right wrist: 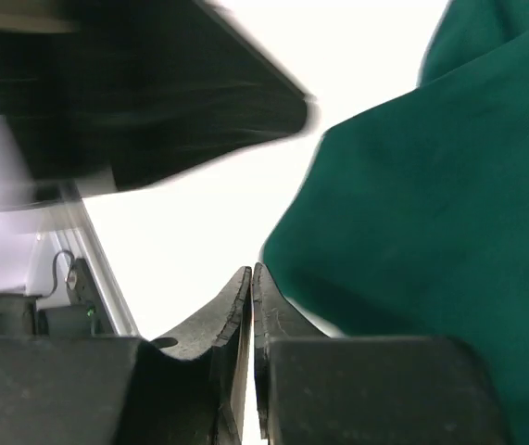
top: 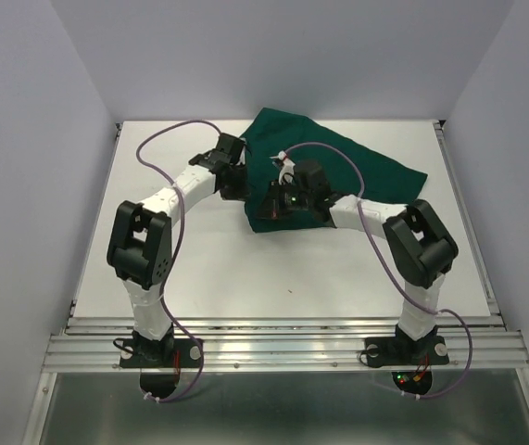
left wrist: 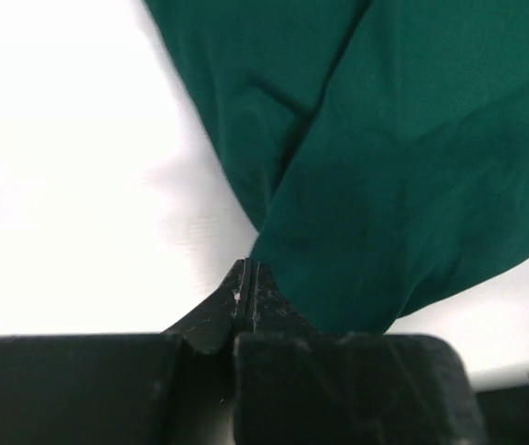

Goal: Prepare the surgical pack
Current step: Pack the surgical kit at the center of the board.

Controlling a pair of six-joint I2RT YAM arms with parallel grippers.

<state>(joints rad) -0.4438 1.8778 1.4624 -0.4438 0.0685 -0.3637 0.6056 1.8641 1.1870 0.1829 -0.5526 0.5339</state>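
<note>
Where drape (top: 357, 162) lies, white table (top: 292, 278), pale walls (top: 23, 139)

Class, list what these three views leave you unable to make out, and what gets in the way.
1. Top view: left corner of the drape, covered by the left gripper and right gripper.
2. Top view: anything beneath the drape, hidden by cloth.
3. Right wrist view: dark shape top left, blurred and cut off by the edge.
4. Right wrist view: whether the right gripper pinches the drape; a finger hides the cloth edge.
</note>
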